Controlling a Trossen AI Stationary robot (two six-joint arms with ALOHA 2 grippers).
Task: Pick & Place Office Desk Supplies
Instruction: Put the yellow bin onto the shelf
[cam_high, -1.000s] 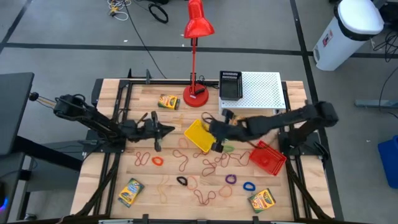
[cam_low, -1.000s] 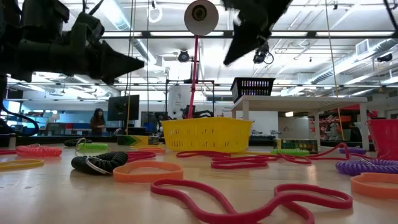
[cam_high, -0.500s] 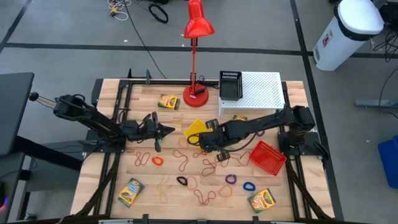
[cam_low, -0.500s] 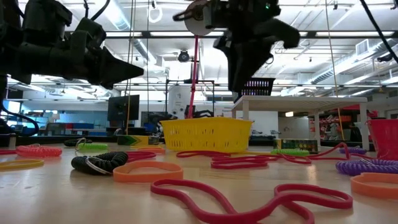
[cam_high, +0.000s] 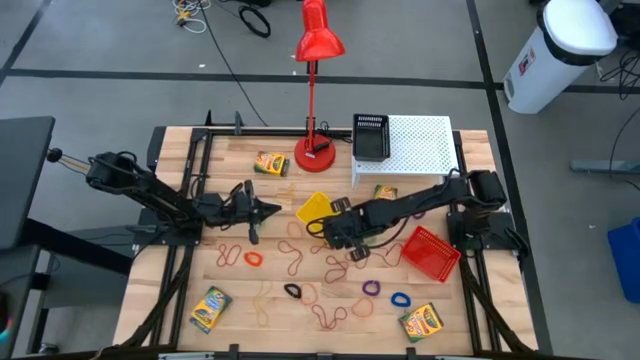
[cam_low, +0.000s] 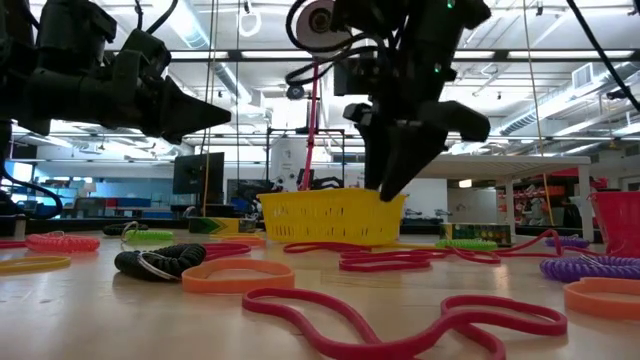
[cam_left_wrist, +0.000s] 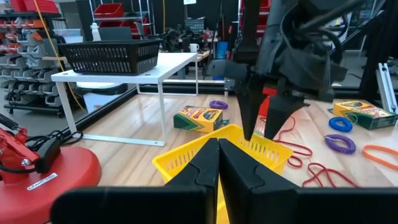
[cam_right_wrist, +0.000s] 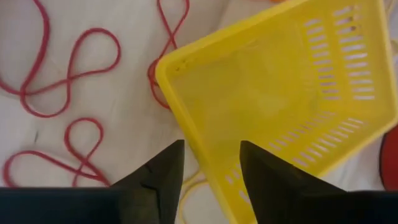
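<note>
Right gripper (cam_high: 330, 226), fingers parted, poised directly above the near rim of the yellow mesh bin (cam_high: 313, 208) at table centre, astride its wall without contact. Left gripper (cam_high: 268, 208), fingers pressed together, holds nothing, just left of the bin. Crayon box (cam_left_wrist: 198, 117) lettering is illegible. Red rubber-band loops (cam_right_wrist: 68, 56) lie beside the bin.

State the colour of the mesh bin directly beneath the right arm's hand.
Yellow. The mesh bin shows best in the right wrist view, below the open right hand.
</note>
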